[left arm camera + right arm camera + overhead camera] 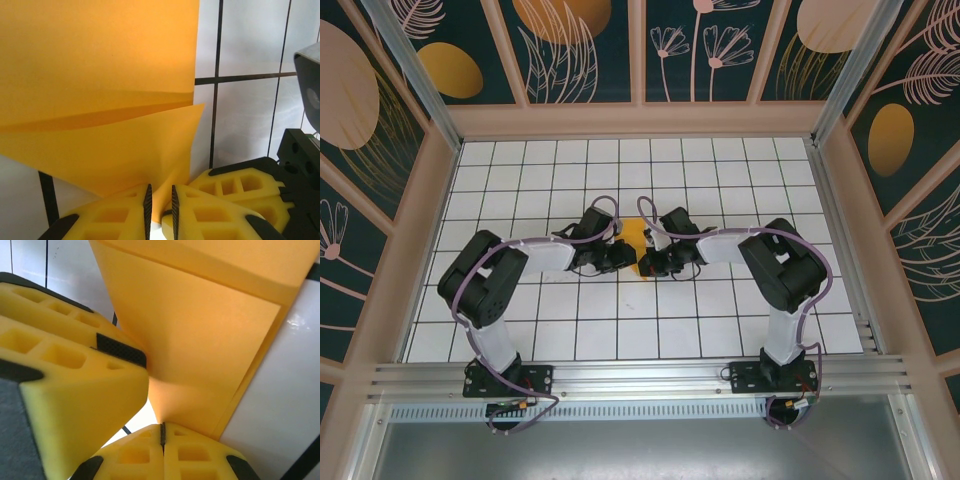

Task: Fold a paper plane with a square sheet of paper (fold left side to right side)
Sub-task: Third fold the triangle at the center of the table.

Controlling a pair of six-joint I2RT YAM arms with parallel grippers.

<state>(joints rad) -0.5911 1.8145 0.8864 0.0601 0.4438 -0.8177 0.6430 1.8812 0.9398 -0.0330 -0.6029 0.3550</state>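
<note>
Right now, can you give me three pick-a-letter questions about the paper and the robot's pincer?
1. Where is the sheet of paper?
A) at the middle of the tiled table
B) on the metal rail
C) on the wall

2. What colour is it?
A) blue
B) green
C) orange-yellow

3. What is the right pincer doing?
A) standing wide open
B) shut on the paper
C) shut on nothing

Answers:
1 A, the top view shows it on the central tiles.
2 C, both wrist views show orange-yellow paper.
3 B, its fingers meet with the paper's corner pinched between them.
</note>
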